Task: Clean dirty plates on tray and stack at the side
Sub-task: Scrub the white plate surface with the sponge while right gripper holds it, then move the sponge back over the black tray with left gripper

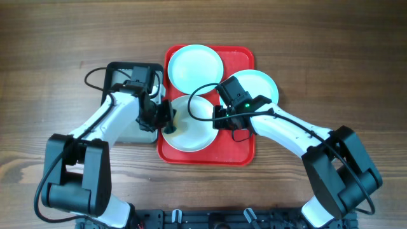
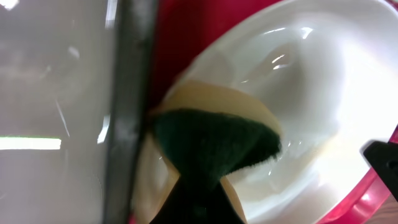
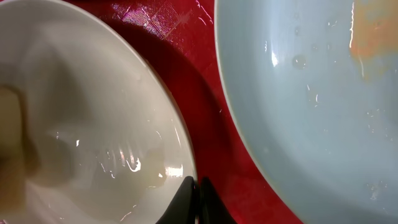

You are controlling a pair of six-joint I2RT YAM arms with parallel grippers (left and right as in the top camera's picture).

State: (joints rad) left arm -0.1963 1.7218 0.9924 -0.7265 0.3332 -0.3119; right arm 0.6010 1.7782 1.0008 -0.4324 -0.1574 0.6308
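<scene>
The red tray (image 1: 236,150) holds three plates. A mint plate (image 1: 194,67) lies at the back left and another mint plate (image 1: 266,86) at the right, with a yellowish smear (image 3: 373,37). The whiter plate (image 1: 197,133) lies at the front. My left gripper (image 1: 166,121) is shut on a yellow sponge with a green pad (image 2: 217,140) and presses it onto the whiter plate's (image 2: 311,81) left edge. My right gripper (image 3: 196,186) is shut on the whiter plate's (image 3: 74,112) right rim, beside the right mint plate (image 3: 311,93).
A smaller black tray with a grey inside (image 1: 121,70) stands just left of the red tray; its dark rim (image 2: 130,93) shows right next to the sponge. Wooden table surrounds both trays.
</scene>
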